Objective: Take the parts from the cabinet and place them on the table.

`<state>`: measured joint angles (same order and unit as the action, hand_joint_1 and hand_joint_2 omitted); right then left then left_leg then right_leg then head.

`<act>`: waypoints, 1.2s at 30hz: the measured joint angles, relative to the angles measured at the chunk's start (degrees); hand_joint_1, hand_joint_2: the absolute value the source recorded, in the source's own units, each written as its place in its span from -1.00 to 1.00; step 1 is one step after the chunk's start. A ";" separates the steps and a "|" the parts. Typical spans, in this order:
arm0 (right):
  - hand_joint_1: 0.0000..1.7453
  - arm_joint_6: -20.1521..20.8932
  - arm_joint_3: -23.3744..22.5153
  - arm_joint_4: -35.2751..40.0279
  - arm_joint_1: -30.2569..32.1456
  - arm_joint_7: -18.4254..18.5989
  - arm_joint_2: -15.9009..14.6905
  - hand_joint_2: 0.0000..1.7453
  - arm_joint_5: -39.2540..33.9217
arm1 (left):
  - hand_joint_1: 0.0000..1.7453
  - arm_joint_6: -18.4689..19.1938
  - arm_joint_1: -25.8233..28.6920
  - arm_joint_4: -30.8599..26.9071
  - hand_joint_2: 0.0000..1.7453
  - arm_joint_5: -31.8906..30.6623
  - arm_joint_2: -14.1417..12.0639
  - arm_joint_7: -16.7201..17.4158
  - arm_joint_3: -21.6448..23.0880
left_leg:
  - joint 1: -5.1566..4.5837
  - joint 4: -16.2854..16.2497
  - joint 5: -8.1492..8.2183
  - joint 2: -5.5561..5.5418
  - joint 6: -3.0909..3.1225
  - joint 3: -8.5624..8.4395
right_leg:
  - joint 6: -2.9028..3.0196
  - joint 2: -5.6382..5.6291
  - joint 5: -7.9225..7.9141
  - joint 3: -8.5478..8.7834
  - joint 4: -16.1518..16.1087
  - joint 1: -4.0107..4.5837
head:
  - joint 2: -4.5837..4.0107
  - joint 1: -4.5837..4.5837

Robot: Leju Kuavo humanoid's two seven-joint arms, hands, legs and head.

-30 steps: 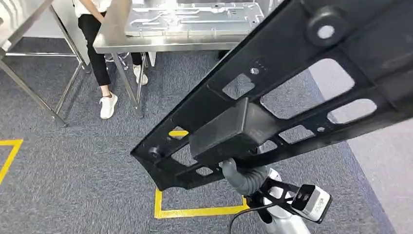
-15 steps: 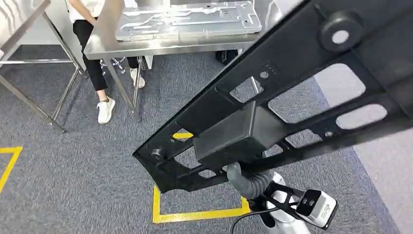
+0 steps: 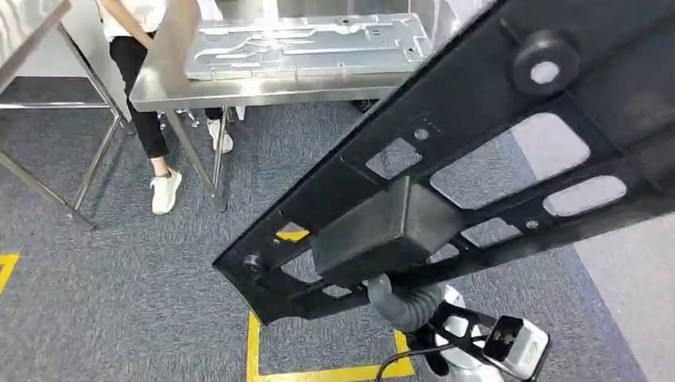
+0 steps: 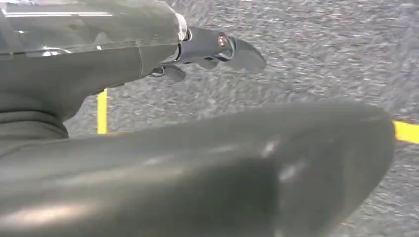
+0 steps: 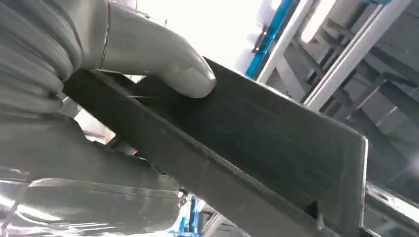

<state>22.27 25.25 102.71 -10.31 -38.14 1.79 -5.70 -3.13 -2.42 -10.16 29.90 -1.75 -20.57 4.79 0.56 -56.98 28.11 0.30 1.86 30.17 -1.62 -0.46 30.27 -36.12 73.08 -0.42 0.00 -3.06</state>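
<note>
Head view, left to right. A person (image 3: 151,95) in dark trousers and white shoes stands at the far left beside the steel table (image 3: 159,87), on which a silver stamped metal panel (image 3: 306,44) already lies flat. Compared with a second ago, the table and panel sit lower and further left in the view and the yellow floor marking (image 3: 263,350) has slid toward the bottom edge: the whole scene has shifted, so the robot is walking or turning, not the things. The black perforated frame part (image 3: 446,175) crosses the view diagonally, tilted, carried above the carpet and well apart from the table. The right hand (image 5: 148,54) grips this part, thumb pressed on its flat face. The left hand (image 4: 212,47) hangs over the carpet holding nothing, its fingers spread open. Judgement: transport phase, placement not yet begun.
</note>
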 joint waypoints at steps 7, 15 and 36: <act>1.00 -0.07 -0.37 -0.09 0.82 0.00 -0.02 1.00 0.63 | -1.00 0.07 0.41 0.04 -1.00 0.04 0.07 -0.04 -0.11 | 0.45 0.32 7.20 -0.41 -1.02 -8.26 | 0.17 0.95 -8.86 -6.72 -11.89 -0.28 | 0.00 0.02; 1.00 -0.96 -0.50 -0.52 -0.50 0.07 0.50 1.00 0.70 | -1.00 0.15 -0.62 0.02 -1.00 -0.35 0.00 -0.15 -0.13 | 0.41 -15.10 4.40 -0.32 -3.37 -1.11 | 3.11 0.16 -6.60 0.15 -14.78 0.05 | 0.00 -0.07; 1.00 -3.39 -0.48 -1.64 -1.43 0.13 0.79 1.00 0.35 | -1.00 0.31 -0.12 0.00 -1.00 -0.63 -0.28 -0.17 -0.15 | 0.22 -1.27 -0.70 -0.85 -0.78 0.67 | -0.29 0.14 -2.86 -0.49 -7.66 -0.59 | 0.00 -0.04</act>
<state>18.88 24.76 101.07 -11.74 -38.01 2.58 -5.36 -2.82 -2.54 -10.16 29.27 -2.03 -20.74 4.63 0.78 -58.25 27.41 -0.55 1.08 30.83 -1.91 -0.31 27.42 -36.62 65.42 -1.00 0.00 -3.10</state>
